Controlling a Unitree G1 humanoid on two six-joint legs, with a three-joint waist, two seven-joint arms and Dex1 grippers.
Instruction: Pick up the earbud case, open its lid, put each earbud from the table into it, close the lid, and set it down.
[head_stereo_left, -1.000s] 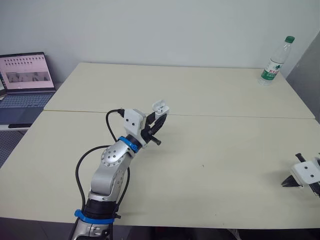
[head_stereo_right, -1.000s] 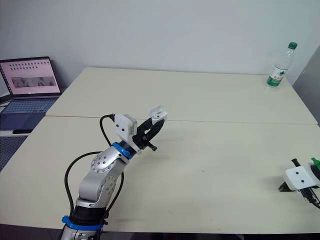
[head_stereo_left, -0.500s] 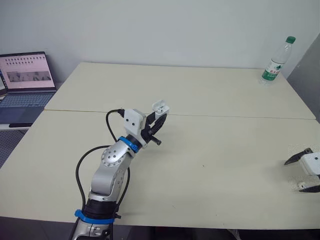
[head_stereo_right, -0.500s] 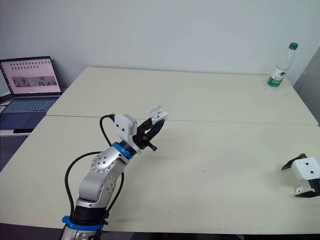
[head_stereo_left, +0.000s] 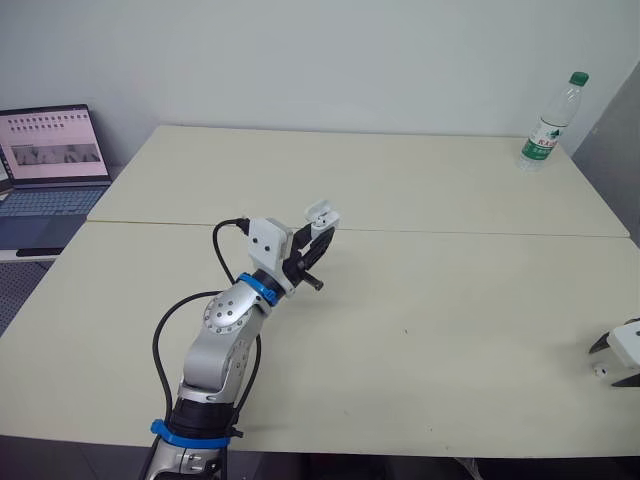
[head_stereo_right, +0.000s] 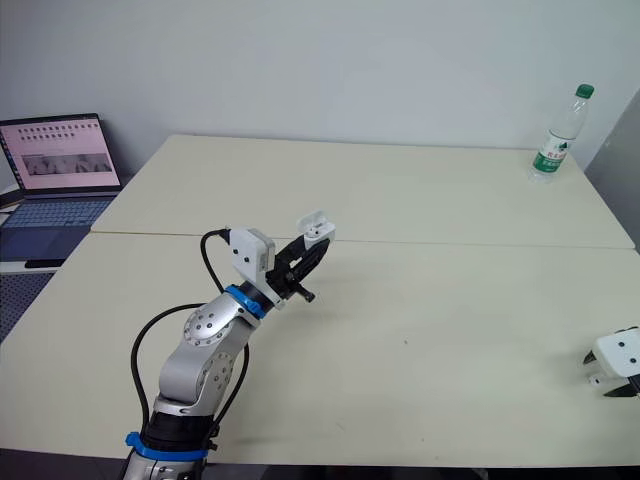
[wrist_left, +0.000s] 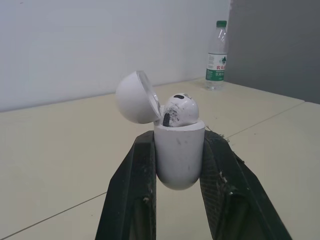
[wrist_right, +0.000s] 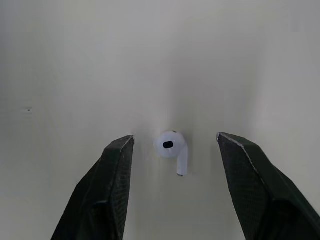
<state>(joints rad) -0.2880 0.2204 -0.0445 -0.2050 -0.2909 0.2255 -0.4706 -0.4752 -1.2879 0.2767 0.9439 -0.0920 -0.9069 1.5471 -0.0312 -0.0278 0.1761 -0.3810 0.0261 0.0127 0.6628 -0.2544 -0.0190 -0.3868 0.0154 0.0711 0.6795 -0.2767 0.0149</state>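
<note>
The right gripper (wrist_right: 175, 140) has its jaws released and spread wide. The loose earbud (wrist_right: 171, 146) lies on the table (wrist_right: 70, 60) between them and touches neither finger. Its stem lies roughly along the fingers' direction.

The left gripper (wrist_left: 178, 142) is clenched on the earbud case (wrist_left: 179, 160) and holds it upright by its two sides. The lid (wrist_left: 136, 96) is swung back, and one seated earbud (wrist_left: 181, 109) sits in the opening. The loose earbud is well apart from the case, to its right and nearer to the robot.

I judge that the step in hand is to grasp this second earbud. To do it well, the right gripper should come down until its tips almost meet the table. It should stay centred on the round head and close slowly, because such a small smooth piece can easily slip out sideways. A grip that leaves the stem free will help to guide it into the empty socket. Meanwhile the case is best kept upright, with the lid open toward the right gripper's approach.
</note>
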